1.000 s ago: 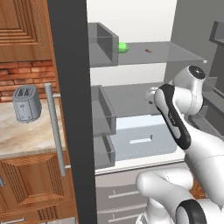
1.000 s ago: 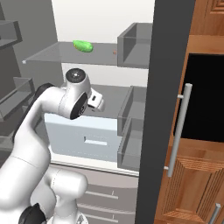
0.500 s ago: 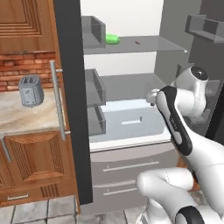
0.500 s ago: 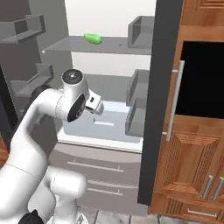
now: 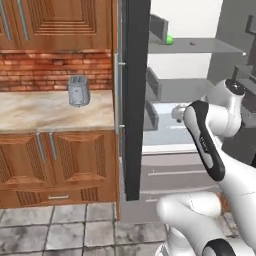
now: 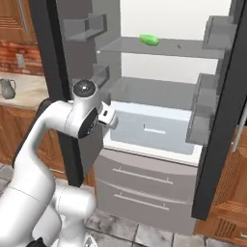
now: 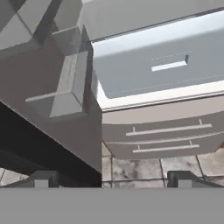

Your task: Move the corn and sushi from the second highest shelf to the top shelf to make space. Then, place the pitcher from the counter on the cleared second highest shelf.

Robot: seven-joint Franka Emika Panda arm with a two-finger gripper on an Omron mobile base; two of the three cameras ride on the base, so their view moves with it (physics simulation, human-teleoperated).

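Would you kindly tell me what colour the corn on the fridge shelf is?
Bright green; the small elongated corn shows best in the right base view.

A glass shelf (image 6: 193, 49) well above the jaws carries the green corn (image 6: 149, 39) and, a little apart, a tiny reddish morsel of sushi (image 5: 192, 43). The worktop (image 5: 35, 112) off to one side bears a toaster (image 5: 77, 91) and a pitcher (image 6: 6, 89).

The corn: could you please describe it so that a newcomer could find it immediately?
Look into the open fridge, at the translucent grey shelf that carries food. The corn lies toward that shelf's left side in the right base view: a bright green, elongated piece, far larger than the tiny reddish-brown sushi beside it.
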